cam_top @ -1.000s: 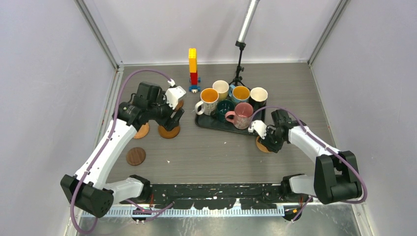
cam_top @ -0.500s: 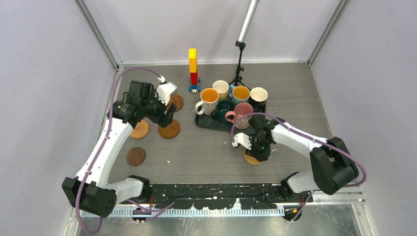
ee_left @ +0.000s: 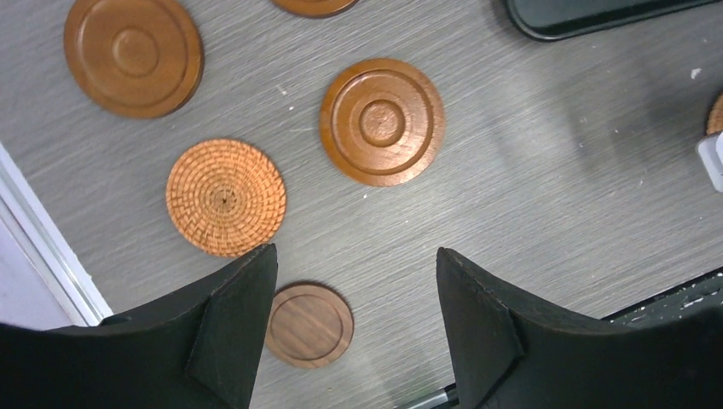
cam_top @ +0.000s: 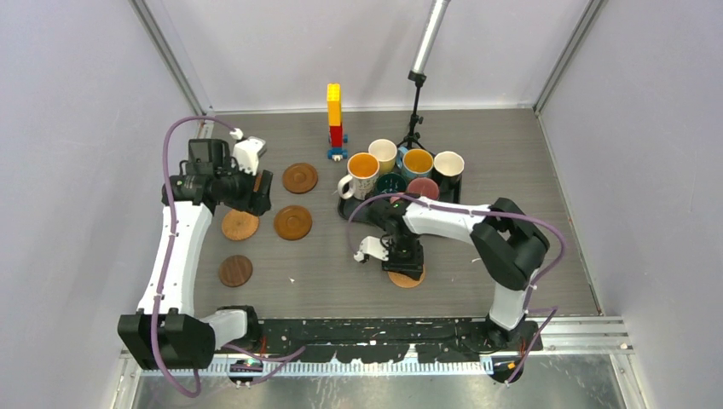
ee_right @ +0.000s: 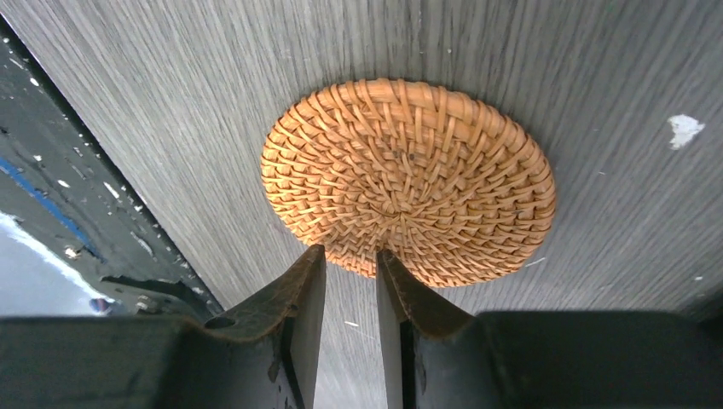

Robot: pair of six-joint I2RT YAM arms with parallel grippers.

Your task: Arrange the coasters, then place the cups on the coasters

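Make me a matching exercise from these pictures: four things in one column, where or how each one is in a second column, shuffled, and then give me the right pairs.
Things
1. left gripper
2. right gripper
3. pink mug
4. toy brick tower

Place or state
A. standing upright at the far side of the table
B. part open, at the edge of a woven coaster
C. on the black tray
D. open, holding nothing

Pairs: 1-D, 2-B, 3-C, 4-A
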